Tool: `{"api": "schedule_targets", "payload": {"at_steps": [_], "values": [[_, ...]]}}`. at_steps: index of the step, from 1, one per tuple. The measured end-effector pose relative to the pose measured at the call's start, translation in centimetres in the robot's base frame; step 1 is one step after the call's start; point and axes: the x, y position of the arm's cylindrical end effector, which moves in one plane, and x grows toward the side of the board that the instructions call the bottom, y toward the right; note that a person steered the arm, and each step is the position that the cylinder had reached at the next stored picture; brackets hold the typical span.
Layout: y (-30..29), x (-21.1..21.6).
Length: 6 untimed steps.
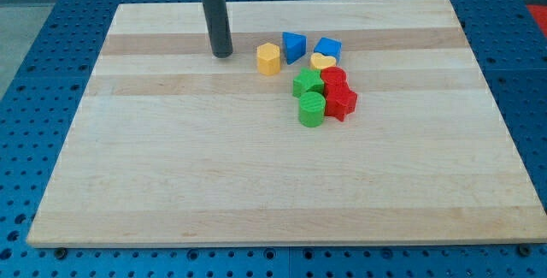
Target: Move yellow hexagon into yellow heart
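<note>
Now we see our tip resting on the wooden desk in the upper middle part of the view, at the end of a dark rod that stands upright. We carry no pincer at all, so there is nothing to be spread or pressed together; only the rod's end meets the surface.

The yellow hexagon stands near our tip, on the view's right of it, with a narrow strip of bare wood between them. Just beside the hexagon, a little higher and to the right, is a blue triangle-like block. Further right stands a second blue block; its exact shape we cannot tell.

The yellow heart lies just below that second blue block and apart from the hexagon, on its right. Under the heart sits a tight cluster: a green star-like block, a green cylinder, a red cylinder and another red block. The heart seems to touch the cluster's top.
</note>
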Motion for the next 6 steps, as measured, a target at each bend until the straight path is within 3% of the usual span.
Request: {"api": "schedule_targets", "payload": {"at_steps": [2,3,5,6], "values": [[3.3,3.7],[5.9,3.7],[2.1,2.3],[3.4,1.7]]}}
